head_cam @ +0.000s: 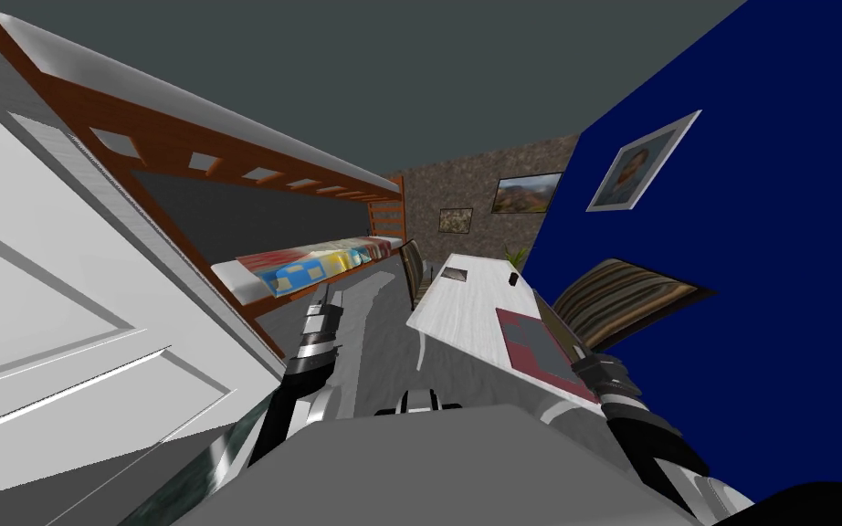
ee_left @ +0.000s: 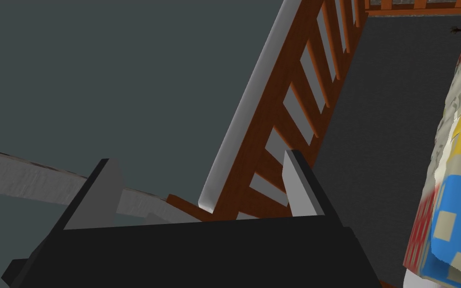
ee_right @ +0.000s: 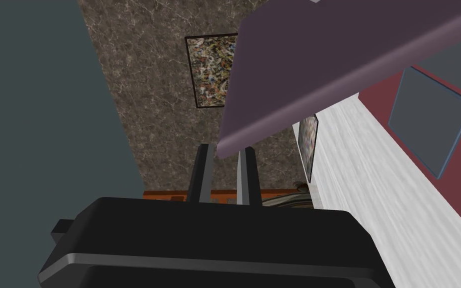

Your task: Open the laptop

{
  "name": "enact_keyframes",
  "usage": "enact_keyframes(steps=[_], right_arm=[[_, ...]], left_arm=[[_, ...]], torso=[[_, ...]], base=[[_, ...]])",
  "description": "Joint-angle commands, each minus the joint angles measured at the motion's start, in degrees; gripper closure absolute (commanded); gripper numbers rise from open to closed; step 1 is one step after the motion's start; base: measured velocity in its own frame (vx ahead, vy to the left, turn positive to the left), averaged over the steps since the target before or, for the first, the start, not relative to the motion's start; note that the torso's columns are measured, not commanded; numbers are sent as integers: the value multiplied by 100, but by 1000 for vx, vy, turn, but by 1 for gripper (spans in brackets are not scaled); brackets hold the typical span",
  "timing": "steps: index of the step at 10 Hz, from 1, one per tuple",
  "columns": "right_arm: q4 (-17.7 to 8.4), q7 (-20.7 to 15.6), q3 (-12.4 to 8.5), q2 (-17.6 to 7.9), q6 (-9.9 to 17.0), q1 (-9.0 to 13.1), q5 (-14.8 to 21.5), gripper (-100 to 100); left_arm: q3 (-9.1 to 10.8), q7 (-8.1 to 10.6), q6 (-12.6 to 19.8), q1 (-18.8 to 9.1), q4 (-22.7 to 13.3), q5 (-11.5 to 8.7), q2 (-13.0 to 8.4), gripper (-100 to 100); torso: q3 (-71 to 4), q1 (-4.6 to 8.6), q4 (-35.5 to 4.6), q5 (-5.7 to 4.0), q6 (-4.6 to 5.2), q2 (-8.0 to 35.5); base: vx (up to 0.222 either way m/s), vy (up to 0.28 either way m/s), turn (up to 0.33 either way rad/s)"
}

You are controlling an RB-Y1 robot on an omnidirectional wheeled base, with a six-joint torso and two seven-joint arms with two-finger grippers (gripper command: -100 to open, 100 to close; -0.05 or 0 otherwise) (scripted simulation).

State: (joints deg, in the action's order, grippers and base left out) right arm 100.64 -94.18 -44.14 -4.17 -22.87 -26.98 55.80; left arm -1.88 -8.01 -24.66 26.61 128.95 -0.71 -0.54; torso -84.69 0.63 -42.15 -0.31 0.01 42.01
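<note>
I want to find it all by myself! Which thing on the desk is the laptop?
Find the deep blue wall, then the long white desk beside it. The laptop lies at the desk's near end: a flat dark red slab with a grey patch, its lid partly lifted. Nothing else on the desk is red.

A white desk [head_cam: 465, 306] stands against a blue wall [head_cam: 775, 274]; a wooden bunk bed [head_cam: 255, 155] faces it, a mottled brown wall [head_cam: 474, 183] beyond.
</note>
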Motion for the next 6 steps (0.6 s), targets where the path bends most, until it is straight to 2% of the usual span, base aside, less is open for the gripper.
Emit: enact_keyframes(steps=[1,2,4,5,6], right_arm=[[-237,-420,25,68,-51,288,79,100],[-456,-595,49,137,-102,556,158,100],[-474,-841,49,137,-102,577,158,100],[-683,-1020,74,205,-153,860,237,100],[-711,-1165,74,205,-153,865,237,100]], left_arm=[[0,0,0,0,0,0,0,0],[0,0,0,0,0,0,0,0],[0,0,0,0,0,0,0,0],[0,0,0,-1,0,0,0,0],[0,0,0,0,0,0,0,0]], torso=[[7,0,3,-9,6,6],[11,2,2,-9,10,13],[14,12,6,-18,19,15],[9,17,6,-15,16,9],[10,13,11,-22,21,9]], base=[[-19,21,-73],[-21,15,-138],[-12,12,-33],[-16,-1,-147],[-17,6,-91]])
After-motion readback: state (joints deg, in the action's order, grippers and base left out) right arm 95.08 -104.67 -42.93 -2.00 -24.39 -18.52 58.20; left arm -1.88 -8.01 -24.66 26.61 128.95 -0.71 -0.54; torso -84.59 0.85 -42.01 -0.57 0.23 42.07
